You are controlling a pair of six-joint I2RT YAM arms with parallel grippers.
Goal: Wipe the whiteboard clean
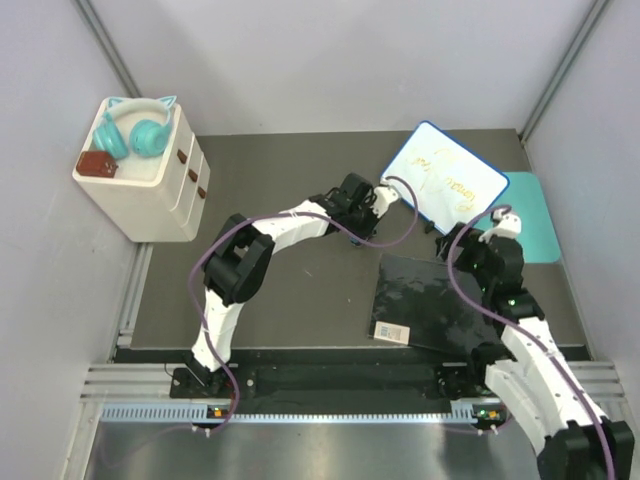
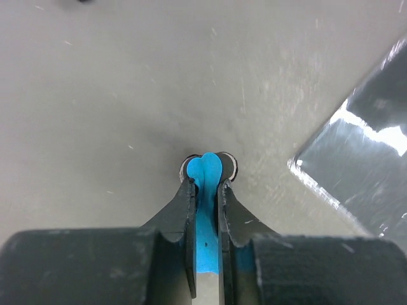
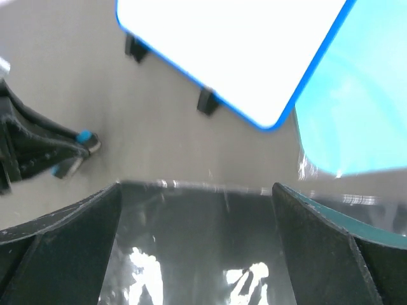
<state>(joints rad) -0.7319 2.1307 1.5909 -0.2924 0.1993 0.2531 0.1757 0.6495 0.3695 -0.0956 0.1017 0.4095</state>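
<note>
White drawer unit [image 1: 150,205] at far-left corner, brown handles facing right. On top: teal cat-ear headphones [image 1: 135,130], small reddish-brown case [image 1: 97,163] just beside them. Teal mat [image 1: 535,225] at right edge. Glossy black sheet [image 1: 430,300] right of centre, white label [image 1: 390,331] at its near-left corner.

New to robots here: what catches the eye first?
Probably the small white board with a thin blue rim and faint yellow scribbles, far right, by a teal mat. Then the teal cat-ear headphones on the white drawer box, far left, and the left gripper clamped on a small blue piece mid-table.
</note>
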